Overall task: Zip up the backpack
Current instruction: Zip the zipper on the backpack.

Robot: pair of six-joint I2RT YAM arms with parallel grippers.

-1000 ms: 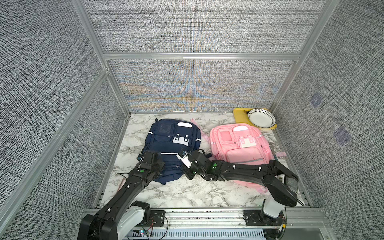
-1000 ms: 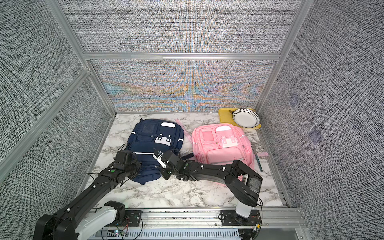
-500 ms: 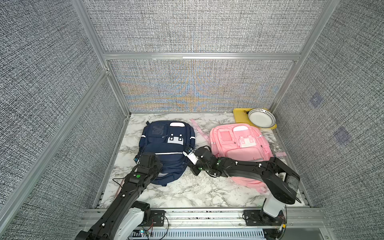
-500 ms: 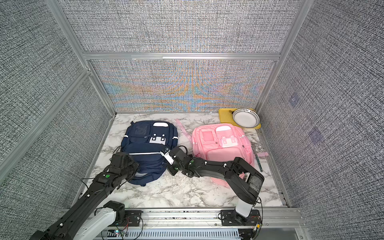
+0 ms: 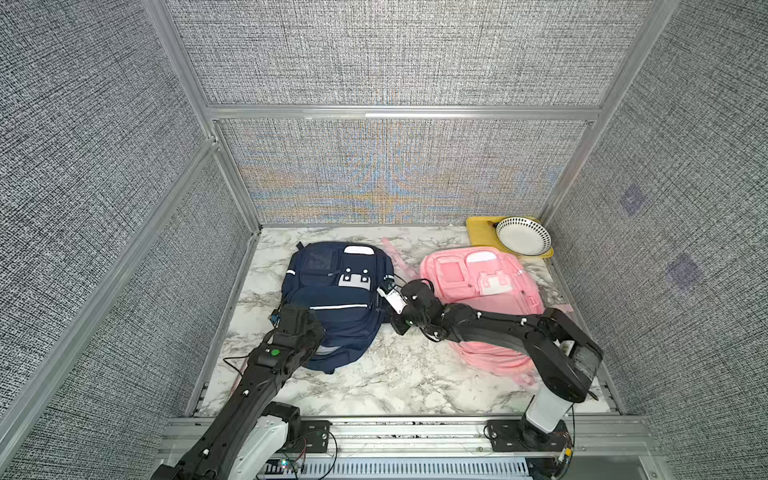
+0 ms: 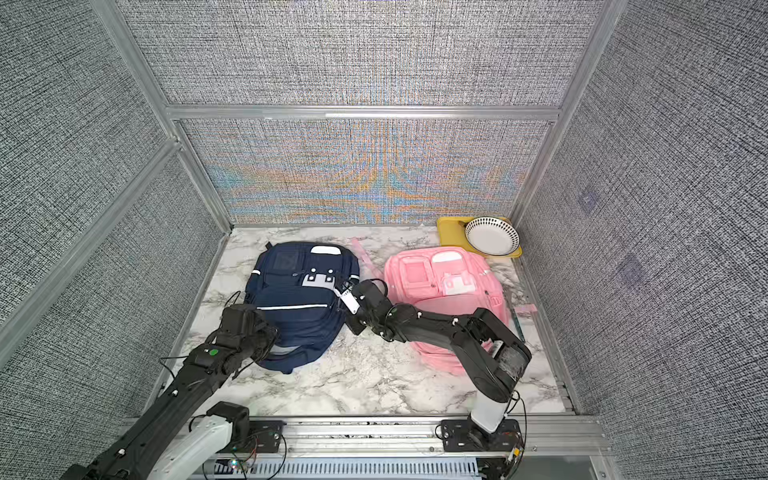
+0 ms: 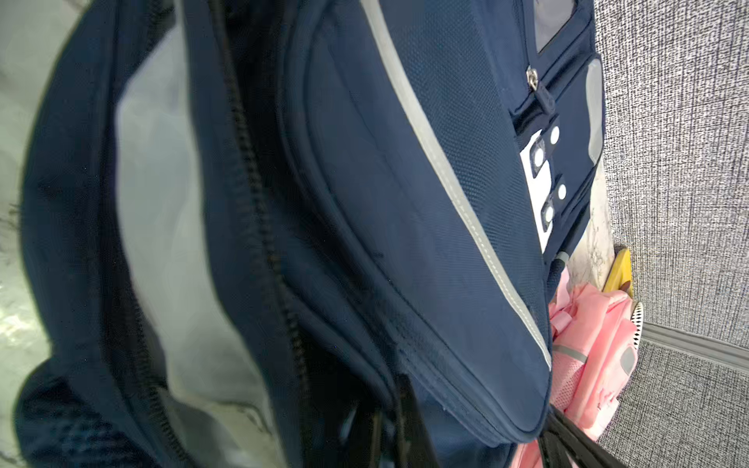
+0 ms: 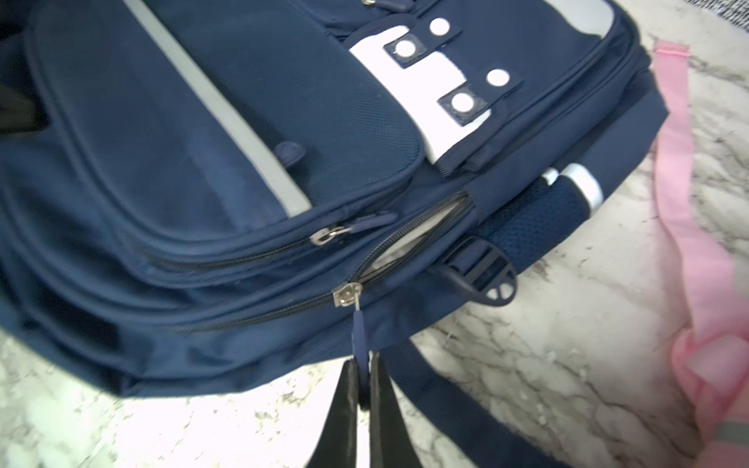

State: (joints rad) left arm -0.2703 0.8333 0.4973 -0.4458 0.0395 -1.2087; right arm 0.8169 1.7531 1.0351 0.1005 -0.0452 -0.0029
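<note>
backpack (image 5: 332, 299) has slid left across the surface (image 5: 395, 374) while the right hand (image 8: 364, 366), pinched shut on the zip pull (image 8: 359, 324), hauls the slider (image 8: 346, 293) on: short gap left; left hand (image 5: 296, 322) closed at its near edge, hold unclear.

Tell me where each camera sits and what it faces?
Top view: high up, looking down and forward at left arm, right arm, navy backpack.
Top view: alongside, same arms and navy backpack.
Left wrist: on left arm, facing open zipper; robot parts unclear.
Right wrist: on right arm, facing right gripper pinching zipper pull.
Shared: both wrist views show white snap patch.
</note>
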